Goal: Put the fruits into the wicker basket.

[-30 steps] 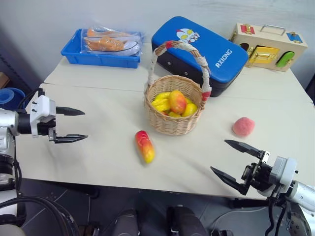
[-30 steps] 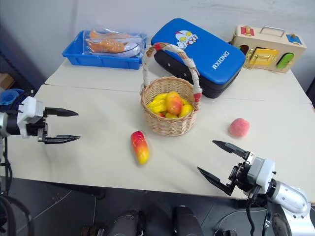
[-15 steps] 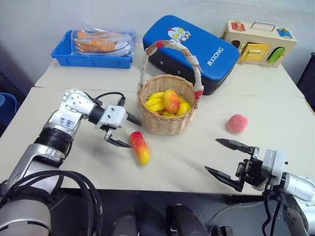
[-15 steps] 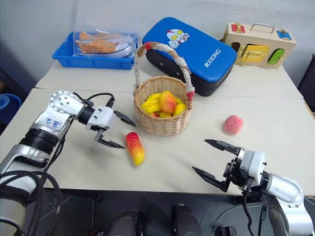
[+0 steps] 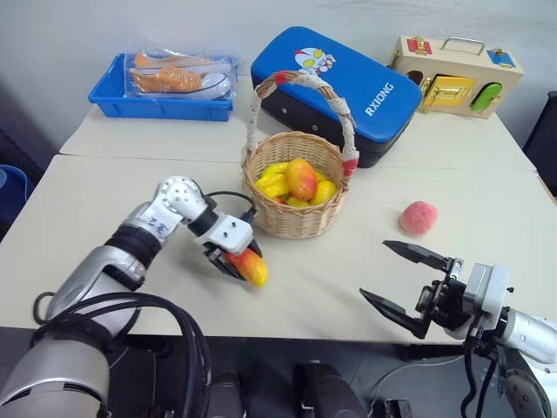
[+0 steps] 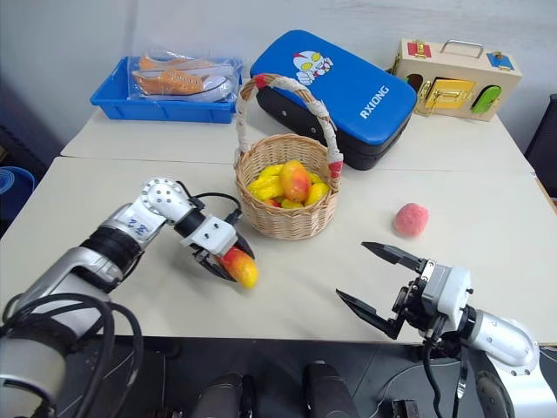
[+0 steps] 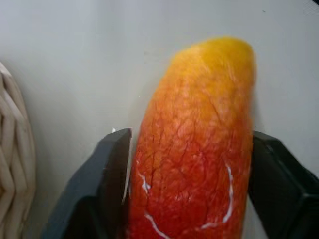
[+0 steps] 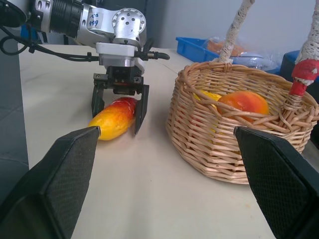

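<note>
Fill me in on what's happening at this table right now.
The robot is collecting toy fruit into the round tan wicker basket. Its left pincer straddles the elongated red-to-yellow mango, which lies on the white table just in front of the basket, one black finger on each side. A rounded red-yellow mango already sits in the basket. The fuzzy pink peach lies on the table, and the right pincer hangs open short of it.

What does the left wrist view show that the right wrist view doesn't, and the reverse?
Left wrist view alone: both sides of the elongated mango up close, each against a finger of the left gripper.

Right wrist view alone: the rounded mango inside the wicker basket, the blue tray, and the right gripper's own open fingers.

Both: the elongated mango lying on the table beside the basket, the left gripper around it.
</note>
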You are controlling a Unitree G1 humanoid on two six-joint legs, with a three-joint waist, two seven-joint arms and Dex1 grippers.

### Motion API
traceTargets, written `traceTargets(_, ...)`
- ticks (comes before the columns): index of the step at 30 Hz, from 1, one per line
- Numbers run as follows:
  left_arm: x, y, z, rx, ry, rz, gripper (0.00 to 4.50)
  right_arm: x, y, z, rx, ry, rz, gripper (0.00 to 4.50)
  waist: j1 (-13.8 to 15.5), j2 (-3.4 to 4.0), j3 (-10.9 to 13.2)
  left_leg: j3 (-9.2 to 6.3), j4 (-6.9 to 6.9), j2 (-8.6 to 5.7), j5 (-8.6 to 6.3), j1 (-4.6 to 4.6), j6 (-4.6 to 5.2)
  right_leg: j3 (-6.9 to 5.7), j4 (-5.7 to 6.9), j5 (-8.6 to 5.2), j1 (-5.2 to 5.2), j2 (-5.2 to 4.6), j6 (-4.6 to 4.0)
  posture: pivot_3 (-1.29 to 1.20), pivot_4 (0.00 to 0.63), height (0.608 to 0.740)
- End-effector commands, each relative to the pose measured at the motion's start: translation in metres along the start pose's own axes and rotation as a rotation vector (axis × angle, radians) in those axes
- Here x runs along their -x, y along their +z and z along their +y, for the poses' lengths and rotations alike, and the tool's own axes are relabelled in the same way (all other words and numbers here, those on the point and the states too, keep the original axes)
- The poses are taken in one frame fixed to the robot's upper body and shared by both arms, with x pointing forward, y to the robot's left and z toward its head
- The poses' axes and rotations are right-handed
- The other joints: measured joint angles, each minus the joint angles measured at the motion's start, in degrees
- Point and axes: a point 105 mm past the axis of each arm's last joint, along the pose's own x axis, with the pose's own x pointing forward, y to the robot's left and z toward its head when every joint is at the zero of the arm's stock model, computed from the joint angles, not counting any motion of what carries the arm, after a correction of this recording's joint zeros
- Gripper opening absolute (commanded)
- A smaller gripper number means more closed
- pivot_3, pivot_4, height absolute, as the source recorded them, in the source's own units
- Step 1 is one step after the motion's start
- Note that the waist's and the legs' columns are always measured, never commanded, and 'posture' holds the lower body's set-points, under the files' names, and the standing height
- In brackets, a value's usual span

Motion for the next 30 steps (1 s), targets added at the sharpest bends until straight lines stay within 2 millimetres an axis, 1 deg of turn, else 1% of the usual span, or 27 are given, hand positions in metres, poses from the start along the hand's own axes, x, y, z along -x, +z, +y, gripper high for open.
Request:
traceTargets(1,0.024,0.042,0.001,-0.011,0.022,-0.229,2.21,-0.001,0.011,0.002,0.024,-0.003,-0.029,4.5,0.13,0.04,0.02,0.0,0.0,0.01,0.0,0.0,0.0,0.0,0.0,0.0,-0.01,-0.01,0.0,0.0,0.15,0.74)
traceTargets(2,0.034,0.059,0.005,0.013,0.07,-0.34,2.07,-0.001,0.011,0.002,0.022,-0.009,-0.031,4.5,0.2,0.05,0.03,-0.02,0.0,-0.01,0.0,0.0,0.0,-0.01,0.03,0.0,0.01,-0.07,0.0,0.0,0.15,0.74)
traceTargets(3,0.045,0.074,0.011,0.051,0.133,-0.446,2.07,-0.001,0.011,0.002,0.021,-0.013,-0.031,4.5,0.38,0.06,0.04,-0.03,0.02,-0.03,0.0,-0.01,0.01,-0.03,0.05,0.0,0.02,-0.11,0.0,0.0,0.15,0.74)
traceTargets(4,0.054,0.084,0.014,0.075,0.188,-0.503,2.07,-0.001,0.012,0.002,0.021,-0.019,-0.03,4.5,0.5,0.07,0.04,-0.12,0.08,-0.05,0.0,-0.09,0.03,-0.08,0.02,0.0,0.02,-0.14,0.01,0.0,0.15,0.74)
traceTargets(5,0.065,0.091,0.022,0.128,0.272,-0.552,2.07,-0.001,0.011,0.001,0.02,-0.026,-0.03,4.5,0.53,0.07,0.04,-0.2,0.14,-0.08,0.0,-0.13,0.04,-0.09,0.03,-0.01,0.05,-0.14,0.01,0.0,0.15,0.74)
traceTargets(6,0.071,0.094,0.029,0.179,0.341,-0.576,2.07,0.0,0.011,0.001,0.02,-0.032,-0.03,4.5,0.52,0.07,0.04,-0.27,0.17,-0.1,-0.01,-0.14,0.05,-0.08,0.02,-0.01,0.08,-0.14,0.04,0.0,0.15,0.74)
traceTargets(8,0.08,0.092,0.045,0.253,0.478,-0.564,2.07,0.0,0.012,0.0,0.02,-0.046,-0.031,4.5,0.47,0.08,0.04,-0.31,0.18,-0.12,-0.01,-0.14,0.05,-0.08,0.03,-0.01,0.11,-0.12,0.06,0.0,0.15,0.74)
traceTargets(10,0.082,0.092,0.062,0.319,0.576,-0.558,2.07,0.0,0.012,-0.001,0.021,-0.053,-0.033,4.5,0.5,0.07,0.04,-0.35,0.18,-0.16,0.01,-0.1,0.04,-0.08,0.04,-0.02,0.16,-0.1,0.08,0.0,0.15,0.74)
traceTargets(11,0.08,0.089,0.075,0.387,0.636,-0.554,2.07,-0.001,0.012,-0.002,0.021,-0.056,-0.036,4.5,0.53,0.08,0.04,-0.36,0.18,-0.17,0.02,-0.09,0.03,-0.08,0.03,-0.02,0.18,-0.09,0.08,0.0,0.15,0.74)
traceTargets(12,0.079,0.082,0.093,0.471,0.725,-0.54,2.07,-0.002,0.012,-0.002,0.02,-0.057,-0.039,4.5,0.83,0.07,0.04,-0.36,0.18,-0.19,0.02,-0.08,0.03,-0.07,0.03,-0.02,0.2,-0.09,0.1,0.0,0.15,0.74)
traceTargets(13,0.075,0.079,0.103,0.53,0.758,-0.533,2.07,-0.003,0.012,-0.002,0.019,-0.055,-0.04,4.5,1.1,0.07,0.04,-0.4,0.22,-0.21,0.02,-0.07,0.03,-0.07,0.02,-0.02,0.25,-0.09,0.12,0.0,0.15,0.74)
traceTargets(14,0.067,0.076,0.11,0.566,0.762,-0.511,2.07,-0.005,0.013,-0.002,0.018,-0.054,-0.045,4.5,1.38,0.07,0.04,-0.44,0.28,-0.21,0.02,-0.08,0.05,-0.06,-0.03,0.0,0.28,-0.03,0.16,0.0,0.15,0.74)
traceTargets(16,0.056,0.073,0.118,0.582,0.77,-0.486,2.07,-0.01,0.016,-0.001,0.015,-0.056,-0.056,4.5,1.55,0.07,0.04,-0.39,0.27,-0.25,0.01,-0.08,0.07,-0.02,-0.06,0.01,0.29,-0.02,0.19,0.0,0.15,0.74)
traceTargets(17,0.053,0.071,0.121,0.595,0.774,-0.48,2.07,-0.012,0.017,-0.001,0.015,-0.059,-0.063,4.5,1.45,0.07,0.04,-0.36,0.23,-0.24,0.0,-0.08,0.06,-0.01,-0.07,0.0,0.26,-0.01,0.2,0.0,0.15,0.74)
traceTargets(18,0.054,0.068,0.127,0.615,0.808,-0.487,2.07,-0.013,0.018,-0.001,0.015,-0.062,-0.067,4.5,1.38,0.07,0.04,-0.31,0.21,-0.21,-0.01,-0.07,0.03,0.03,-0.06,0.0,0.24,0.03,0.19,0.0,0.15,0.74)
traceTargets(20,0.061,0.064,0.135,0.647,0.876,-0.507,2.72,-0.015,0.018,-0.002,0.017,-0.076,-0.067,4.5,1.37,0.08,0.05,-0.3,0.18,-0.16,0.01,-0.08,-0.05,0.06,0.0,0.0,0.12,0.11,0.19,0.0,0.15,0.74)
traceTargets(21,0.062,0.065,0.135,0.651,0.875,-0.517,2.91,-0.015,0.019,-0.003,0.019,-0.084,-0.065,4.5,1.36,0.08,0.05,-0.3,0.16,-0.14,0.04,-0.09,-0.11,0.07,0.05,0.0,0.07,0.15,0.19,0.0,0.15,0.74)
traceTargets(22,0.064,0.065,0.135,0.639,0.883,-0.516,3.25,-0.016,0.019,-0.004,0.021,-0.091,-0.064,4.5,1.34,0.08,0.05,-0.3,0.16,-0.13,0.07,-0.11,-0.15,0.08,0.07,0.0,0.03,0.19,0.19,0.0,0.15,0.74)
traceTargets(24,0.074,0.07,0.127,0.586,0.877,-0.549,3.94,-0.014,0.018,-0.007,0.033,-0.118,-0.055,4.5,1.29,0.09,0.05,-0.29,0.15,-0.09,0.07,-0.1,-0.23,0.12,0.11,0.0,0.01,0.28,0.18,0.0,0.15,0.74)
traceTargets(26,0.085,0.076,0.118,0.509,0.878,-0.597,4.48,-0.01,0.018,-0.011,0.047,-0.151,-0.043,4.5,1.27,0.09,0.05,-0.29,0.14,-0.03,0.07,-0.1,-0.27,0.13,0.16,0.0,-0.01,0.29,0.17,0.0,0.15,0.74)
traceTargets(27,0.09,0.077,0.114,0.482,0.873,-0.617,4.48,-0.007,0.017,-0.014,0.053,-0.172,-0.038,4.5,1.33,0.09,0.05,-0.29,0.14,-0.01,0.06,-0.08,-0.29,0.13,0.2,0.0,-0.01,0.28,0.17,0.0,0.15,0.74)
traceTargets(29,0.103,0.077,0.099,0.38,0.883,-0.633,4.48,0.007,0.016,-0.026,0.063,-0.265,-0.029,4.5,1.52,0.09,0.05,-0.3,0.15,-0.01,0.06,-0.07,-0.29,0.11,0.22,0.0,0.0,0.27,0.17,0.0,0.15,0.74)
traceTargets(30,0.106,0.078,0.09,0.321,0.873,-0.628,4.48,0.015,0.015,-0.03,0.074,-0.302,-0.018,4.5,1.56,0.09,0.05,-0.29,0.15,-0.02,0.06,-0.06,-0.29,0.11,0.22,0.0,0.01,0.26,0.17,0.0,0.15,0.74)
